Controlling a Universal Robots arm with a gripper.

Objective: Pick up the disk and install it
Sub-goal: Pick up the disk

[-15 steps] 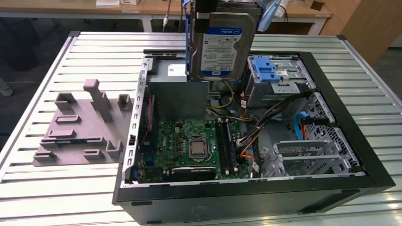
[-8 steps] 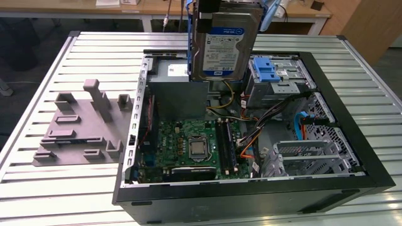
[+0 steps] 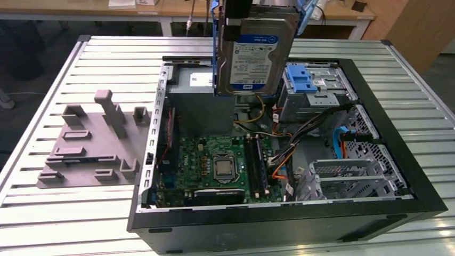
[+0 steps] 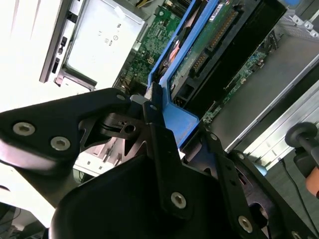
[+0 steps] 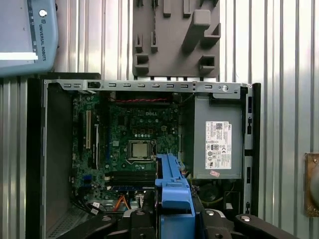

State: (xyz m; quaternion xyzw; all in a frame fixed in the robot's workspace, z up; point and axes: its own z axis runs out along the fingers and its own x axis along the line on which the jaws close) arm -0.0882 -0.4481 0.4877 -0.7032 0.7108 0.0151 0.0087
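The disk [image 3: 254, 53], a silver drive with a blue-and-white label in a blue plastic carrier, hangs upright above the back of the open computer case [image 3: 284, 216]. My gripper [image 4: 172, 124] is shut on the carrier's blue end tab, its black fingers [image 4: 154, 107] pressing on both sides. In the first wrist view the blue carrier [image 5: 172, 184] points down toward the case's inside, over the edge between the motherboard [image 5: 134, 134] and the power supply [image 5: 218, 144]. The disk touches nothing in the case.
A metal drive cage with a blue latch [image 3: 307, 80] sits just to the exterior view's right of the disk. Cables [image 3: 299, 133] run through the case's middle. A grey moulded fixture [image 3: 92, 144] lies on the slatted metal table [image 3: 42, 213] at the exterior view's left.
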